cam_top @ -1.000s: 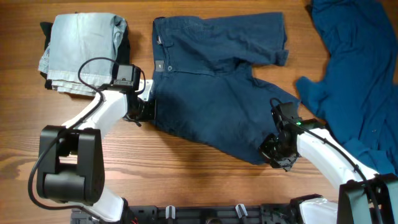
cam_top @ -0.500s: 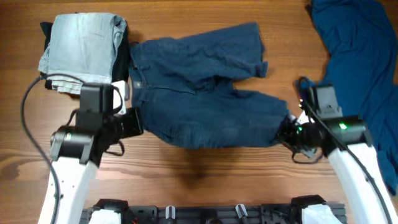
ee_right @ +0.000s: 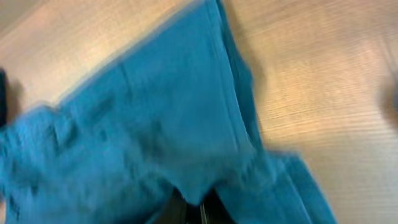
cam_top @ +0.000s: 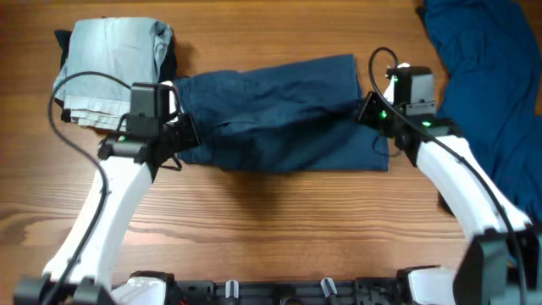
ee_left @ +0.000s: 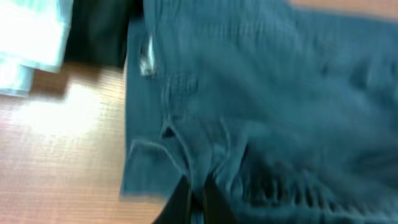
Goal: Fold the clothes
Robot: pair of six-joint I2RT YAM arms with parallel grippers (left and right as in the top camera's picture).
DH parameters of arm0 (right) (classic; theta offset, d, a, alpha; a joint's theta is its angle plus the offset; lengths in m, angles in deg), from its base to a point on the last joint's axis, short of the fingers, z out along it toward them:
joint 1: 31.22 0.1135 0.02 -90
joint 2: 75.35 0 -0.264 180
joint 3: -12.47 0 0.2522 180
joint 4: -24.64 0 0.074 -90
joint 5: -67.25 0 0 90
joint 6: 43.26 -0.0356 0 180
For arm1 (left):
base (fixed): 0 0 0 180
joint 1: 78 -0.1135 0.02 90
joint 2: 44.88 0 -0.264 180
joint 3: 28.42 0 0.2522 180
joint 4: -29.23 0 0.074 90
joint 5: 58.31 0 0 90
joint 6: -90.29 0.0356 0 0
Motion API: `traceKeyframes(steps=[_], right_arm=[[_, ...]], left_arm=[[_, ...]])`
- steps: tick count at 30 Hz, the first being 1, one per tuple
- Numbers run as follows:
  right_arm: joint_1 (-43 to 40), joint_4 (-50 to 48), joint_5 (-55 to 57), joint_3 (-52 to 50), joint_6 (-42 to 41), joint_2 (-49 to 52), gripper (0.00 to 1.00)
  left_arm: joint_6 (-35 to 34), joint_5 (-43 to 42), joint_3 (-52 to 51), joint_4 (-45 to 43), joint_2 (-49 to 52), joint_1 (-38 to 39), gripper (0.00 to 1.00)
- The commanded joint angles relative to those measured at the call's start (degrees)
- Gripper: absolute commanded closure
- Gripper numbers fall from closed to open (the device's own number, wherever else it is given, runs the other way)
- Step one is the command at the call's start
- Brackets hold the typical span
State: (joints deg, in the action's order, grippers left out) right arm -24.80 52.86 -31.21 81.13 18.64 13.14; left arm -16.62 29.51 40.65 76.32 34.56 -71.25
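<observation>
The dark navy piece of the clothes point(cam_top: 279, 114) lies across the middle of the table as a long doubled band; it also fills the left wrist view point(ee_left: 261, 99) and the right wrist view point(ee_right: 149, 124). My left gripper point(cam_top: 185, 134) is shut on its left end, with the dark fingertips point(ee_left: 186, 199) pinching a fold of navy cloth. At the right end, my right gripper point(cam_top: 367, 110) is shut on the cloth's edge, which drapes over its fingertips point(ee_right: 180, 208). Both wrist views are blurred.
A folded pale grey-blue garment point(cam_top: 110, 68) rests on a black one point(cam_top: 172, 61) at the back left, close to my left gripper. A large teal-blue garment point(cam_top: 491, 93) is spread at the right edge. Bare wood point(cam_top: 279, 220) runs along the front.
Both grippers have lifted the navy piece's near edge and carried it away from the front edge. The piece went from spread flat to doubled over on itself.
</observation>
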Motion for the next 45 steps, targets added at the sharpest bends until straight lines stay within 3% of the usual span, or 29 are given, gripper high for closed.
traceKeyframes(steps=[1,8,17,18,19,20,21,23,27,31,35,42,43,44,45], right_arm=[[-0.1,-10.8,1.5,0.7,2.7,4.1,0.96],[-0.1,-30.6,7.6,0.7,5.7,8.6,0.96],[-0.1,-47.5,7.6,0.9,5.6,24.9,0.95],[-0.1,-48.8,7.6,1.3,5.4,26.0,0.84],[-0.1,-49.1,7.5,1.8,5.5,26.4,0.33],[-0.1,-48.9,7.3,2.5,5.6,26.4,0.00],[-0.2,-47.9,7.0,3.4,5.7,26.3,0.01],[-0.8,-41.5,3.1,6.6,6.0,25.9,0.01],[-4.4,-21.6,-8.2,15.0,9.6,22.9,0.01],[-6.8,-8.5,-9.6,15.9,13.3,23.1,0.00],[-6.6,-1.1,-10.0,15.9,14.7,24.6,0.00],[-4.4,1.9,-16.9,15.9,16.6,30.2,0.01],[-3.8,2.2,-16.9,15.9,16.6,30.7,0.05],[-3.3,2.3,-16.9,15.9,16.6,30.7,0.16],[-3.0,2.3,-16.9,15.9,16.5,30.7,0.68]], left_arm=[[-1.9,6.4,0.2,-10.3,7.6,-0.3,0.96],[-2.0,8.1,0.2,-31.0,11.6,-3.3,0.96],[-2.0,8.1,0.2,-46.0,27.9,-3.7,0.93],[-2.0,8.1,0.2,-47.1,28.4,-3.7,0.80],[-2.0,8.1,0.2,-48.8,28.9,-3.7,0.45],[-2.0,8.1,0.2,-50.8,28.9,-3.7,0.07],[-2.0,8.0,0.2,-52.0,28.9,-3.7,0.00],[-2.0,7.1,0.3,-51.7,28.4,-3.7,0.00],[-2.0,5.6,0.3,-40.7,24.6,-3.7,0.00],[-1.6,4.6,0.3,-29.4,24.5,-3.6,0.00],[-1.6,4.6,0.3,-25.7,24.5,-3.6,0.00],[-1.6,4.1,0.3,-25.3,24.5,-3.6,0.00],[-1.6,4.1,0.3,-25.3,24.5,-3.6,0.00],[-1.6,4.1,0.3,-25.3,24.5,-3.6,0.00],[-1.6,4.1,0.3,-25.1,24.5,-3.6,0.00]])
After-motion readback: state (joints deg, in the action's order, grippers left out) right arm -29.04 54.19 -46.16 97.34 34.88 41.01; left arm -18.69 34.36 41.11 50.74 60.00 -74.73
